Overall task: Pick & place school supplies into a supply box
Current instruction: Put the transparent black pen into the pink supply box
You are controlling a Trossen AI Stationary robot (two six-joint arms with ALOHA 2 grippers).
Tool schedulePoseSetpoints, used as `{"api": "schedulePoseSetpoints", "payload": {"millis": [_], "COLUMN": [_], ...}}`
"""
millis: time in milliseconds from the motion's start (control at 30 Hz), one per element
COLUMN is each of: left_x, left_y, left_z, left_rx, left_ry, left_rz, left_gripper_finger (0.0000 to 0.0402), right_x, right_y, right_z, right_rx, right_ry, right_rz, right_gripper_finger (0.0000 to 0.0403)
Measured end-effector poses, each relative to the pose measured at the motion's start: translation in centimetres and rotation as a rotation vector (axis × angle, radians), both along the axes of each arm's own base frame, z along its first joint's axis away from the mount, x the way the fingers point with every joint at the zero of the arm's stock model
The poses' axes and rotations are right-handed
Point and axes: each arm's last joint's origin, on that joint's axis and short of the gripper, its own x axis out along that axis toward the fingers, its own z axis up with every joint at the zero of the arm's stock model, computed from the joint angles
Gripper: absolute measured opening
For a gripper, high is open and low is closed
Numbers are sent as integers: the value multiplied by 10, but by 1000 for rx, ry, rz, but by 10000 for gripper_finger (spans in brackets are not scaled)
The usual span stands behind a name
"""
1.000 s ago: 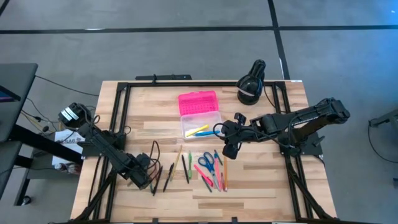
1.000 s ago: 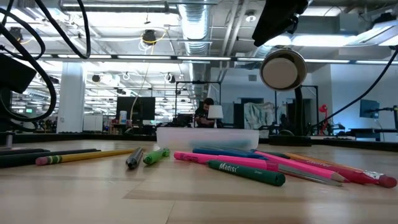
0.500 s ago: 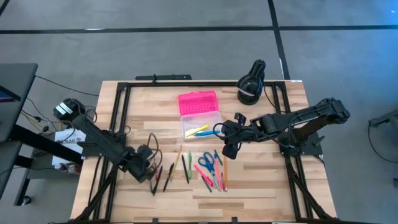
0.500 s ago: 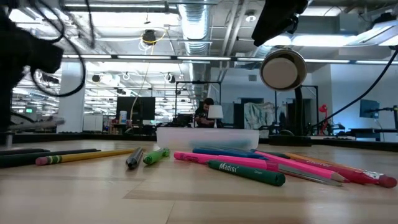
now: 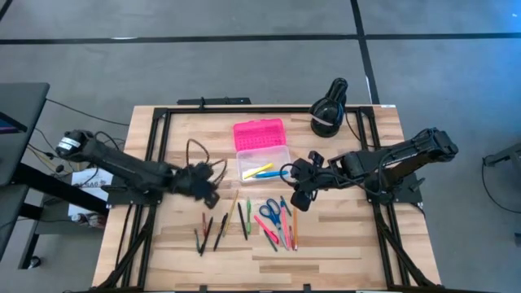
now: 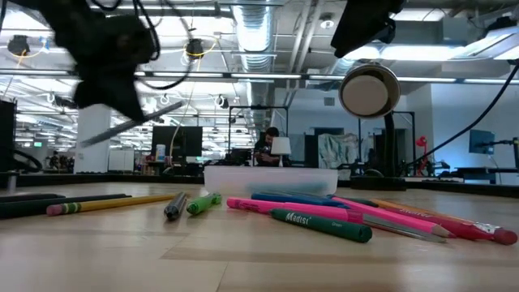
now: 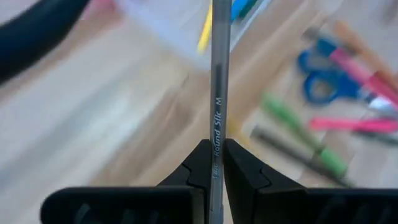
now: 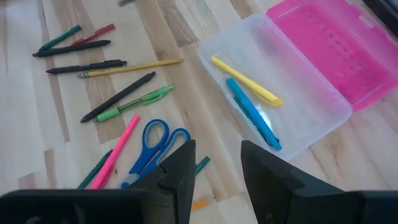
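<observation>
Pinching a slim grey pen (image 7: 216, 93) between pressed-together fingers (image 7: 198, 163), the left end effector (image 5: 207, 181) hangs above the counter (image 5: 179, 146), raised clear of the wood. Printing on the barrel reads "Round Stic M". Just ahead of this end effector, toward the right arm, sits the supply box (image 5: 262, 161): clear base open, bright pink lid (image 8: 339, 50) folded back on the far side. Inside the base lie a yellow pen (image 8: 244, 80) and a blue pen (image 8: 253, 114), side by side. The right end effector (image 5: 298, 193) hovers beside the box's near right corner, fingers (image 8: 180, 168) spread, nothing between them. Below it on the counter lie blue-handled scissors (image 8: 152, 145), a pink pen (image 8: 115, 151) and a green marker (image 8: 134, 102); farther off toward the left arm, a yellow pencil (image 8: 130, 68) and several dark pens (image 8: 71, 48). Black lamp (image 5: 329, 108) stands behind the right end effector at the counter's far edge. Low view: a person (image 6: 265, 147) seated in the room beyond.
</observation>
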Motion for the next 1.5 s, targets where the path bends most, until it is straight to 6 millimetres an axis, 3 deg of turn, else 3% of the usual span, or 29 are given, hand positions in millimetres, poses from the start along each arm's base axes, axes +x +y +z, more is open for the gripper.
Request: {"api": "schedulePoseSetpoints", "payload": {"millis": [133, 367, 733, 833, 1067, 1500], "left_x": [18, 32, 61, 68, 98, 146], "left_y": [27, 68, 94, 100, 109, 129], "left_z": [10, 15, -8, -14, -9, -17], "left_rx": [41, 99, 108, 94, 157, 217], "left_ry": [-125, -224, -293, -265, -238, 119], "left_rz": [-55, -121, -207, -214, -307, -409], "left_gripper_finger": [18, 18, 18, 18, 18, 19], "right_x": [-1, -4, -6, -6, -6, -11], "right_y": [4, 12, 17, 17, 16, 23], "right_z": [0, 0, -1, -1, -1, -3], "right_rx": [24, 62, 80, 80, 80, 116], "right_ry": [-7, -13, -10, -10, -10, 11], "right_rz": [-17, -42, -52, -52, -56, -95], "right_gripper_finger": [120, 120, 120, 120, 120, 120]}}
